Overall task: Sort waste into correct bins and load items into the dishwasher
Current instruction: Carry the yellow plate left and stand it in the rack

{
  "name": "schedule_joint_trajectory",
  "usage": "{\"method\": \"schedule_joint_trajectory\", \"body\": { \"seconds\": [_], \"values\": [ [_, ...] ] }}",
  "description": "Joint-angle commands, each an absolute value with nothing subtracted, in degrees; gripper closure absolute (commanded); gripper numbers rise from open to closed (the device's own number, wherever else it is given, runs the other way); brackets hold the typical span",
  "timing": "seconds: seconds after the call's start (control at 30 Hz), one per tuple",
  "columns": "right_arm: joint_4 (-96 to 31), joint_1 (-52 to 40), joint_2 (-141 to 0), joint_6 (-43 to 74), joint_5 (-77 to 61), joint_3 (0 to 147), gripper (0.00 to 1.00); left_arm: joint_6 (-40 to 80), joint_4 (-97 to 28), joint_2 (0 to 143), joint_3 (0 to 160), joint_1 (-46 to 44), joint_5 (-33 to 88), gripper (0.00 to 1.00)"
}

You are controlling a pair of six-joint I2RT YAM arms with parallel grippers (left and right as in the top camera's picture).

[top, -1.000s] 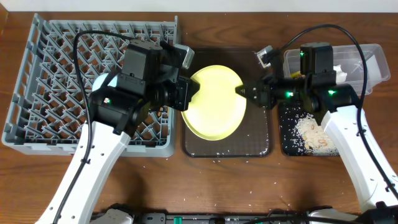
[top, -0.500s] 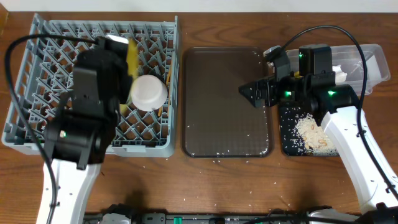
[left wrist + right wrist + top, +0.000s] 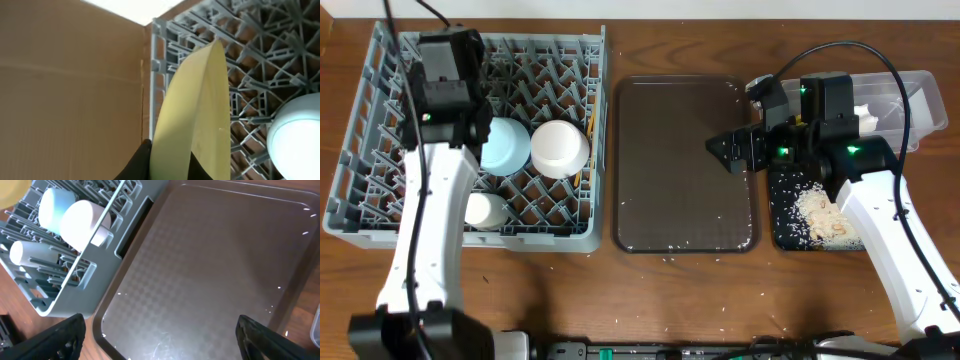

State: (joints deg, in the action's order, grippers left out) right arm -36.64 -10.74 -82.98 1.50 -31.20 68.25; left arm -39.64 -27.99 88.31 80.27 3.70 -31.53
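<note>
My left gripper is shut on the pale-yellow plate and holds it on edge over the far left part of the grey dish rack. In the overhead view the left arm hides the plate. The light-blue bowl, white bowl and white cup sit in the rack. My right gripper is open and empty over the right edge of the brown tray. Rice scraps lie in the black tray. A white napkin is in the clear tub.
The dark brown serving tray lies bare between the rack and the bins, and it fills the right wrist view. A few rice grains dot the wooden table in front of the tray. The right arm's cable loops over the tub.
The left arm has carried the plate from the brown tray leftward to the rack's far left part. The bowls and cup have come into view. The right gripper has moved a little and opened wider.
</note>
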Motion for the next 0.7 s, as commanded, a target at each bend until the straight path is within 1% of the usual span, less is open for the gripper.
{"method": "schedule_joint_trajectory", "body": {
  "seconds": [0.0, 0.27, 0.4, 0.43, 0.5, 0.57, 0.6, 0.67],
  "values": [
    [-36.82, -10.94, -82.02, 1.69, -30.81, 68.34, 0.06, -46.92, -27.18, 91.64, 80.75, 4.01, -29.04, 0.92],
    [-38.06, -10.94, -82.02, 1.67, -30.81, 68.34, 0.04, -46.28, -26.17, 99.0, 80.75, 5.52, -29.15, 0.91],
    [-38.59, -10.94, -82.02, 1.67, -30.57, 68.34, 0.03, -45.58, -25.12, 99.61, 80.75, 5.61, -29.15, 0.75],
    [-38.79, -10.94, -82.02, 1.67, -30.0, 68.34, 0.03, -44.93, -24.64, 99.53, 80.75, 5.61, -29.15, 0.66],
    [-38.81, -10.94, -82.02, 1.67, -30.0, 68.34, 0.03, -43.86, -24.75, 99.53, 80.75, 5.54, -29.15, 0.6],
    [-38.81, -10.94, -82.02, 1.67, -30.0, 68.34, 0.03, -40.93, -24.75, 99.44, 80.75, 5.54, -29.15, 0.51],
    [-38.81, -10.94, -82.02, 1.67, -30.0, 68.34, 0.03, -39.38, -24.75, 99.29, 80.75, 5.54, -29.15, 0.45],
    [-38.85, -10.94, -82.02, 1.67, -30.0, 68.34, 0.03, -35.48, -24.69, 98.19, 80.75, 5.1, -28.86, 0.27]
  ]
}}
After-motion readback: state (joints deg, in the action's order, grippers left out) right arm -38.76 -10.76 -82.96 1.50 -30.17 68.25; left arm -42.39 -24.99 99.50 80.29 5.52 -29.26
